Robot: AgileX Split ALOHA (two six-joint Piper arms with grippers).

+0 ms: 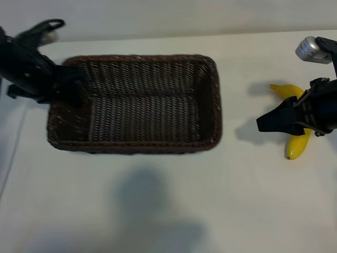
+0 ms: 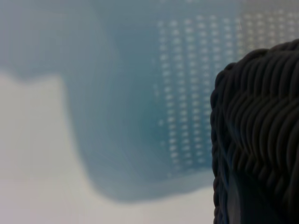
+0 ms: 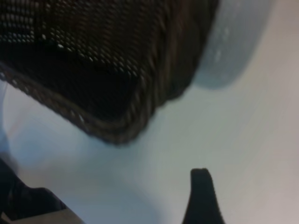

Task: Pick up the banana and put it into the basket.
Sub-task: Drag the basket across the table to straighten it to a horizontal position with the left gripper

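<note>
The dark brown wicker basket (image 1: 210,108) is held up off the table, left of the table's middle. My left gripper (image 1: 71,87) is at its left end, shut on the rim there, and in the left wrist view the weave of the basket (image 2: 257,130) sits right up against the camera. The yellow banana (image 1: 298,143) lies on the table at the far right, apart from the basket. My right gripper (image 1: 274,118) hovers over the banana's middle and hides it, with its fingers pointing toward the basket. It is open, and only bare table lies between the fingers (image 3: 201,196). A corner of the basket (image 3: 117,70) lies ahead of it.
The white table (image 1: 247,200) stretches bare in front of the basket and between basket and banana. A silver cylinder (image 1: 310,50) on the right arm sits above the banana. A soft shadow (image 1: 147,200) falls on the front of the table.
</note>
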